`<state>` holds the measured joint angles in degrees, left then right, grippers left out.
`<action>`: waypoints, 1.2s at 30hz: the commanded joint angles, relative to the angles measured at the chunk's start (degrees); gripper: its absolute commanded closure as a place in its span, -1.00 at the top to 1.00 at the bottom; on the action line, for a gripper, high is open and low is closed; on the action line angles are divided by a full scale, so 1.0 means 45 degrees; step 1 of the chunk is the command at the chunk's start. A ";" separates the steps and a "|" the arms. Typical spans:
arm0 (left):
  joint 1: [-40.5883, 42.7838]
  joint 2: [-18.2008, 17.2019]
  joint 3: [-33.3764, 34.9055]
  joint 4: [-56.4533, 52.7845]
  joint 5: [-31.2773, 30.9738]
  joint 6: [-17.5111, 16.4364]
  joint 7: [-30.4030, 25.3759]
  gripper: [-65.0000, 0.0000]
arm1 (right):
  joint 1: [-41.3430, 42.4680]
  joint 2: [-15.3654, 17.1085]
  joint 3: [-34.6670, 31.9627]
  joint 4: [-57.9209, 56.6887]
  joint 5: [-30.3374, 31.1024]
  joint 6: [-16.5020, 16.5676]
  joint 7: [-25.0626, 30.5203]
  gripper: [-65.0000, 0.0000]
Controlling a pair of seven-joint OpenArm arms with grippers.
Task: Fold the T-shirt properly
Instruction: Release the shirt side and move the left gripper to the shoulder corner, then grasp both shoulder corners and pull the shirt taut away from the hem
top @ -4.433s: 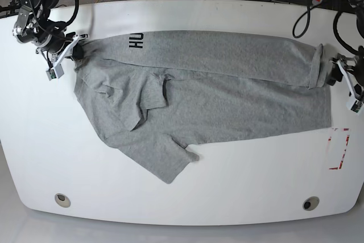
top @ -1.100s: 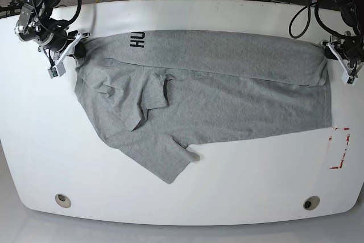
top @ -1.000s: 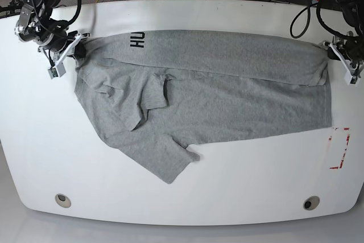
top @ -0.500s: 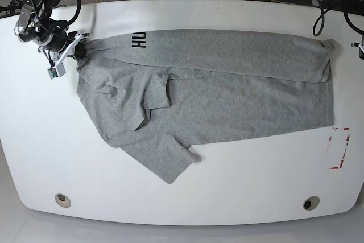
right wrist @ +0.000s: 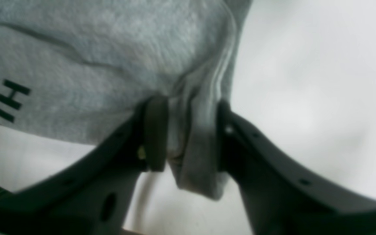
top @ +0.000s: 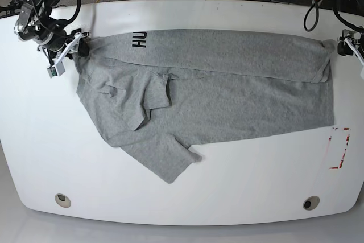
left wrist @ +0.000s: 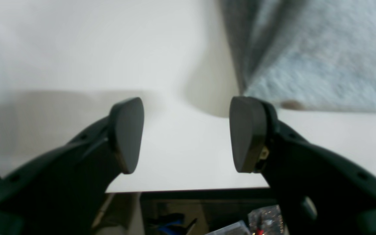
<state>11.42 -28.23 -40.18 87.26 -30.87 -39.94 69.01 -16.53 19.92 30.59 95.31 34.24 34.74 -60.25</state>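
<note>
Left wrist view: the left pincer (left wrist: 186,133) stands spread over bare worktop (left wrist: 76,58), holding nothing, with the T-shirt (left wrist: 321,55) just beyond its right finger, apart from it. Right wrist view: the right pincer (right wrist: 188,137) has a bunched fold of T-shirt (right wrist: 109,58) between its parted fingers; whether it pinches is unclear. Base view: the T-shirt (top: 227,89) lies across the worktop (top: 239,197), a pincer at each upper corner.
</note>
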 commanded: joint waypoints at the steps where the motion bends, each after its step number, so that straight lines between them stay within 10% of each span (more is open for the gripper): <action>1: -0.0086 0.0031 0.0051 0.1033 -0.0456 -0.0013 -0.0245 0.19 | -0.0184 -0.0217 0.0812 0.1082 0.0235 0.0084 0.0290 -0.02; 15: -0.0184 0.1887 0.1828 0.3416 -0.0377 -0.0013 -0.0323 0.19 | 0.0226 -0.1077 0.2492 0.2371 0.0157 0.1169 -0.0023 0.15; 29: -0.0750 0.2766 0.1946 0.2205 0.2475 -0.0013 -0.0342 0.18 | 0.3020 -0.0471 -0.0966 0.0086 -0.0019 0.1169 -0.0023 0.15; 36: -0.0399 0.2454 0.1946 0.0877 0.3549 -0.0013 -0.1300 0.18 | 0.5247 -0.0627 -0.1689 -0.1829 -0.2734 0.1169 0.0114 0.15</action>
<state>9.61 -15.42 -31.09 91.44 -15.57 -39.97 64.45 4.86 16.40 22.85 88.23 23.00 39.94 -61.10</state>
